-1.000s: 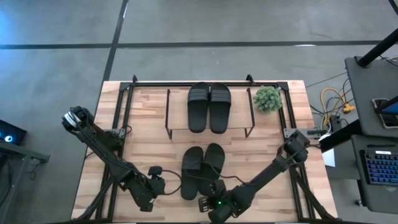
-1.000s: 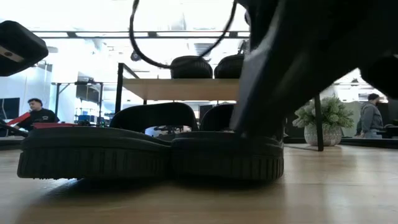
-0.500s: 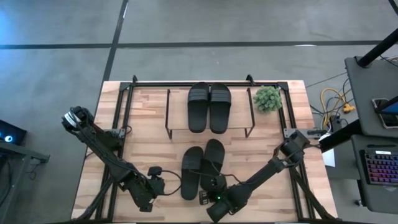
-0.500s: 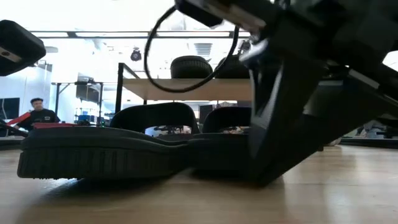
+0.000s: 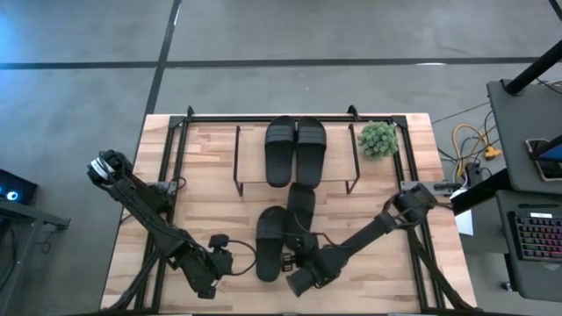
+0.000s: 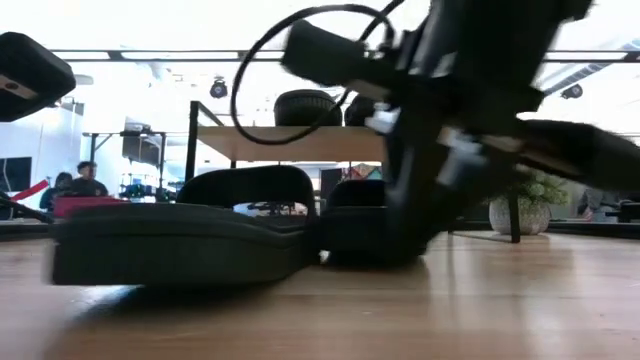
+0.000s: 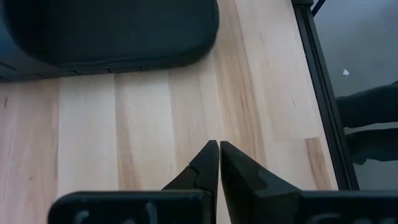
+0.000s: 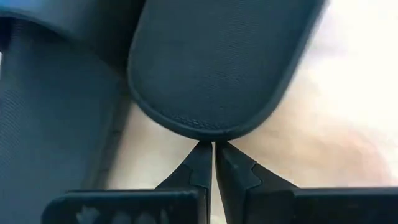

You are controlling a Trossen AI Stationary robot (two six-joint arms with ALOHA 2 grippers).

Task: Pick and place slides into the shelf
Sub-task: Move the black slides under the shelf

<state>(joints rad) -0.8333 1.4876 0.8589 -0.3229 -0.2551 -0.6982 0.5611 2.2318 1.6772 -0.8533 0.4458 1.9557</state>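
Two black slides lie side by side on the shelf's top board. Two more lie sole-down on the table: the left slide and the right slide, which reaches farther toward the shelf. My right gripper is shut, its tips at the right slide's near end. My left gripper is shut over bare wood, just near-left of the left slide. In the low view the right gripper stands before the two slides. My right gripper has its shut fingertips against the rounded heel edge of the right slide. They come from the table's near side, pointing along the slide's length. The slide lies flat on the table.
A small potted plant stands at the shelf's right end. Black wire shelf legs flank the gap under the board. A black rail frame runs along the table's left and far edges. People show in the room behind.
My right gripper has moved toward the far edge with shut fingers, pushing the right slide along the table toward the shelf. That slide's far end now sits close under the shelf's front, ahead of the left slide, which has stayed about where it was.
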